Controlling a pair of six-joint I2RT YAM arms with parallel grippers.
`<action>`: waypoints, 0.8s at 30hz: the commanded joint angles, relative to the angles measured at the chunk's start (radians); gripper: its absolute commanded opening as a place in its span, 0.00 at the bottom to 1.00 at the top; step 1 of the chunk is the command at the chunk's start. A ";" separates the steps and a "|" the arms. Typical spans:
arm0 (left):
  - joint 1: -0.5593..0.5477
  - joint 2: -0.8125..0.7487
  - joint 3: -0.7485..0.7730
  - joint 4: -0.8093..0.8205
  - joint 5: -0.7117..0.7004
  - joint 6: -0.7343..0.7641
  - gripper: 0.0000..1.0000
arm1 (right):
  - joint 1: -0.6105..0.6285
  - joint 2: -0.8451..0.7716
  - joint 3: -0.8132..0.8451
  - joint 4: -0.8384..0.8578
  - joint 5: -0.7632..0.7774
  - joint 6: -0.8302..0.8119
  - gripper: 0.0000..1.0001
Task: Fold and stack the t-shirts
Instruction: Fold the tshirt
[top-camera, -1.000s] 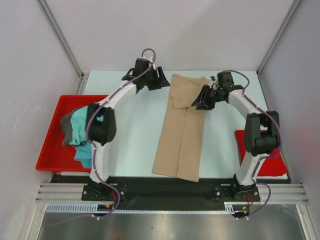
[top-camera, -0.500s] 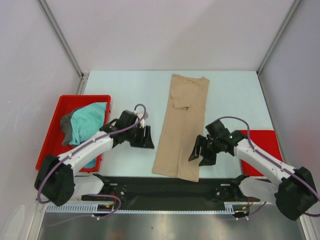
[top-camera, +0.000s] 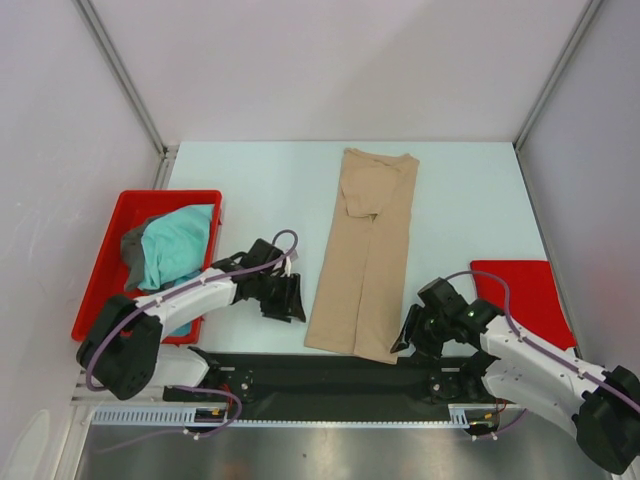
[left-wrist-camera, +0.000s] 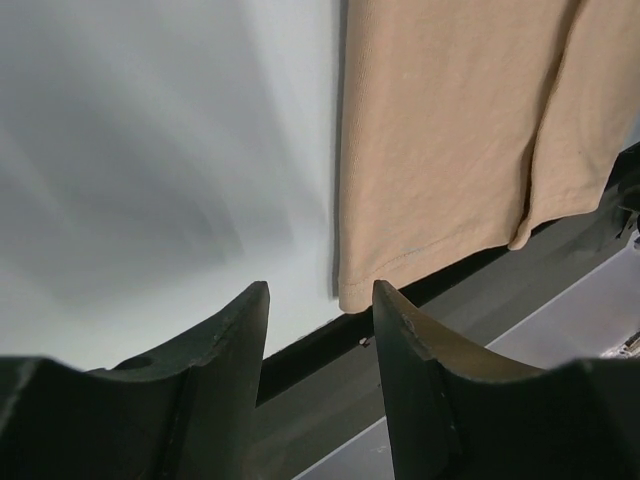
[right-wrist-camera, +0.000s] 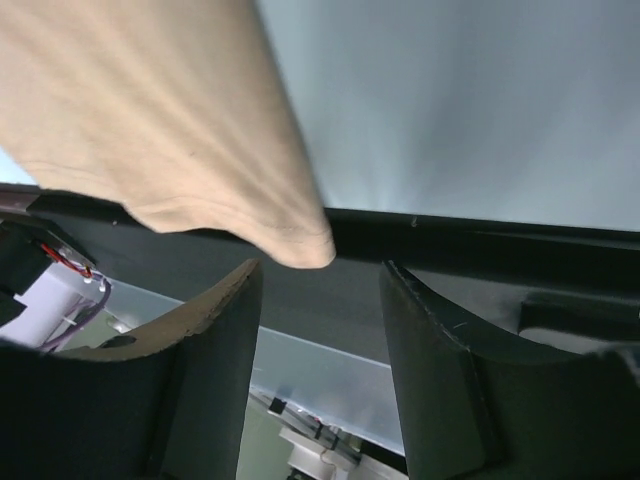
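The tan-beige t-shirt (top-camera: 362, 260) lies folded lengthwise into a long strip down the middle of the table, its hem hanging over the near edge. It also shows in the left wrist view (left-wrist-camera: 460, 130) and the right wrist view (right-wrist-camera: 150, 110). My left gripper (top-camera: 292, 300) is open and empty, low beside the shirt's near left corner. My right gripper (top-camera: 408, 338) is open and empty, just right of the near right corner. In the wrist views each corner sits just beyond the open fingertips (left-wrist-camera: 318, 300) (right-wrist-camera: 318, 275). The teal t-shirt (top-camera: 178, 245) and the dark grey t-shirt (top-camera: 131, 248) lie bunched in the red tray.
The red plastic tray (top-camera: 100, 290) stands at the table's left edge. A flat red mat (top-camera: 520, 295) lies at the right, partly under my right arm. A black rail (top-camera: 330, 370) runs along the near edge. Aluminium frame posts stand at the back corners.
Both arms have swung from the shirt's far end down to its near end. Both grippers have come lower and closer to the near hem corners. The shirt has not moved.
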 joint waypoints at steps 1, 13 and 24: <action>-0.021 0.009 -0.009 0.034 0.021 -0.061 0.52 | 0.005 -0.023 -0.041 0.084 -0.003 0.069 0.56; -0.056 0.152 -0.039 0.106 0.058 -0.141 0.50 | 0.006 -0.008 -0.115 0.228 -0.028 0.101 0.55; -0.103 0.234 -0.063 0.115 0.075 -0.161 0.45 | 0.008 0.000 -0.150 0.276 -0.032 0.102 0.52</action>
